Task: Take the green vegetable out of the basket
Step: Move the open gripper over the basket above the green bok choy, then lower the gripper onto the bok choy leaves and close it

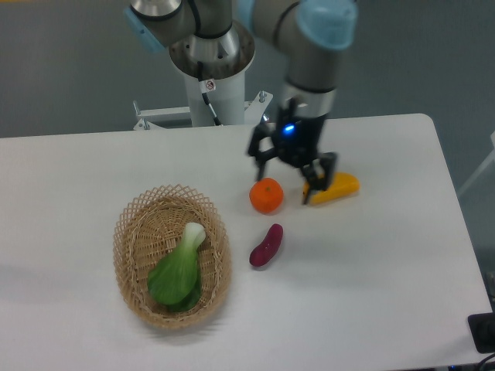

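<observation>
Green vegetable (178, 271): lying in the basket (131, 224), pale stem toward the rear. Pincer (286, 176): spread wide, empty, above the table (387, 278) near the orange (266, 195).

Green vegetable (176, 272) lying inside tan wicker basket (128, 224), white stem pointing up-right

Arm reaching downward, end effector (287, 175) fingers spread, empty
</observation>
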